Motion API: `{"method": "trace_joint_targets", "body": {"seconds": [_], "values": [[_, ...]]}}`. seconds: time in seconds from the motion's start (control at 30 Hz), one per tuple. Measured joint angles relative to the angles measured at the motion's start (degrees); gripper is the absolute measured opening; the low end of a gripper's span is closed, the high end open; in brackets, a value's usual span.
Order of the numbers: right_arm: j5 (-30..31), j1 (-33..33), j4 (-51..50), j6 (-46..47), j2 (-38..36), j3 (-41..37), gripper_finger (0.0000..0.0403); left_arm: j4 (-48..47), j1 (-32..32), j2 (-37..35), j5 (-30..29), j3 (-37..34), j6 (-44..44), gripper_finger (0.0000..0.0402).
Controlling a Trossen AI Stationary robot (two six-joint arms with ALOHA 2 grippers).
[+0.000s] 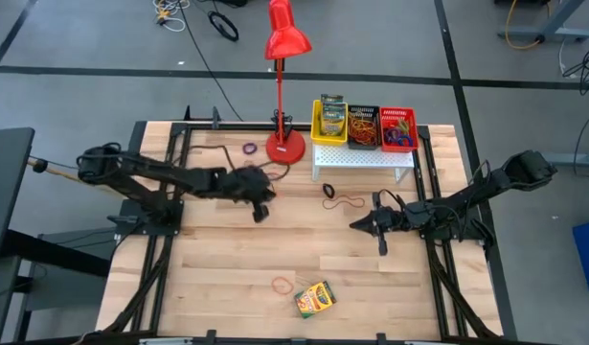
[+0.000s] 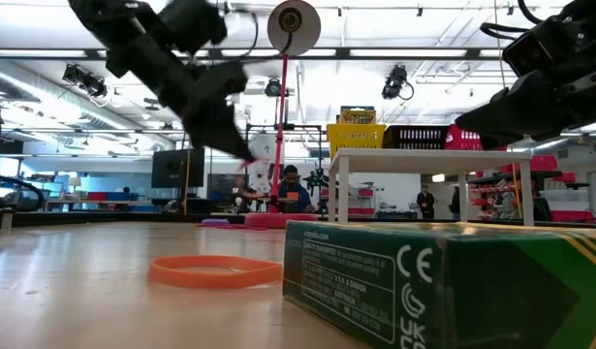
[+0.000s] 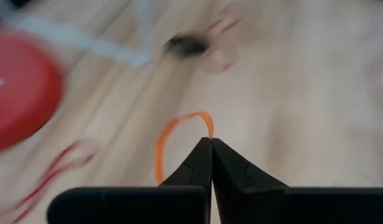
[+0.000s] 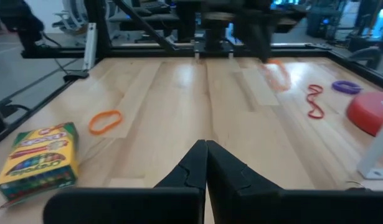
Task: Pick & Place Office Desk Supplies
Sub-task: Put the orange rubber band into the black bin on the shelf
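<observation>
Your left gripper point(image 3: 211, 142) was pinched shut on the rim of an orange rubber band point(image 3: 168, 138), the loop hanging from the tips, apparently clear of the table though the wrist view was smeared. From there the bins point(image 1: 363, 126) on the white stand point(image 1: 362, 158) lay beyond and to its right. Your right gripper point(image 1: 356, 225), closed on nothing, sat nearer them.

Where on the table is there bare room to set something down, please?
Free: the wooden table left of the orange band and crayon box, and its right front. Crowded: around the lamp base and white stand.
</observation>
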Motion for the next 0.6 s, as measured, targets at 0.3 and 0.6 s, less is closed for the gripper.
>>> {"method": "trace_joint_targets", "body": {"seconds": [0.3,0.6], "values": [[2.0,0.0,-0.3,0.6,0.2,2.7,0.0056,31.2,-8.1,11.5,3.1,0.0,-3.2,0.0004],[6.7,0.0,0.5,-1.2,9.6,9.7,0.0160,51.9,-8.9,21.5,5.0,0.0,-5.8,0.0004]]}}
